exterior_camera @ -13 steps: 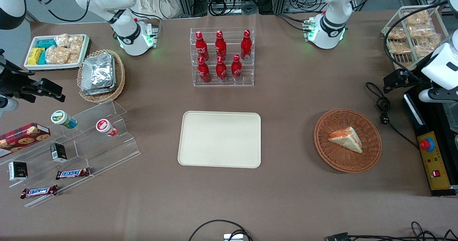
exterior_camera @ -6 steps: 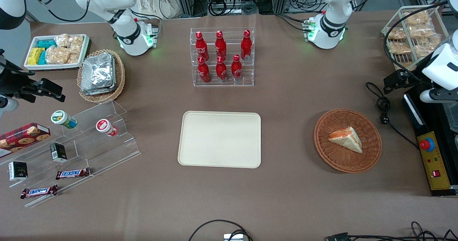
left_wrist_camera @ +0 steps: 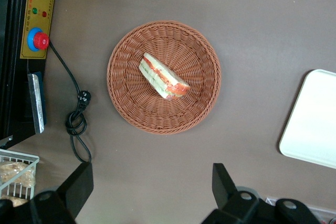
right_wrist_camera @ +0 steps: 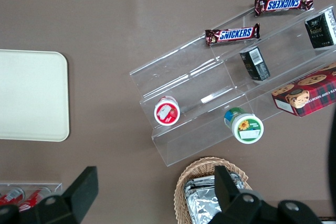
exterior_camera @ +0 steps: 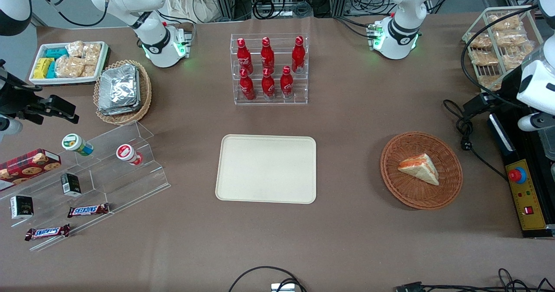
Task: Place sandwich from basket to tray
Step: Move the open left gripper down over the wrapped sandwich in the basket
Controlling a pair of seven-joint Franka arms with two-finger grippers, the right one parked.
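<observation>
The left gripper (left_wrist_camera: 149, 195) is hanging high with its fingers spread wide and nothing between them, looking down on the basket (left_wrist_camera: 123, 106). The sandwich (left_wrist_camera: 163, 76) is lying in the middle of it, long edge running diagonally across the finger line, so I reckon a wrist turn is coming. The tray (exterior_camera: 266, 168) is waiting well apart, toward the table's middle.

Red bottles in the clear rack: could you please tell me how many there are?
6: three on the upper step, three on the lower, none apparently hidden. The gripper hovers open above the table.
</observation>
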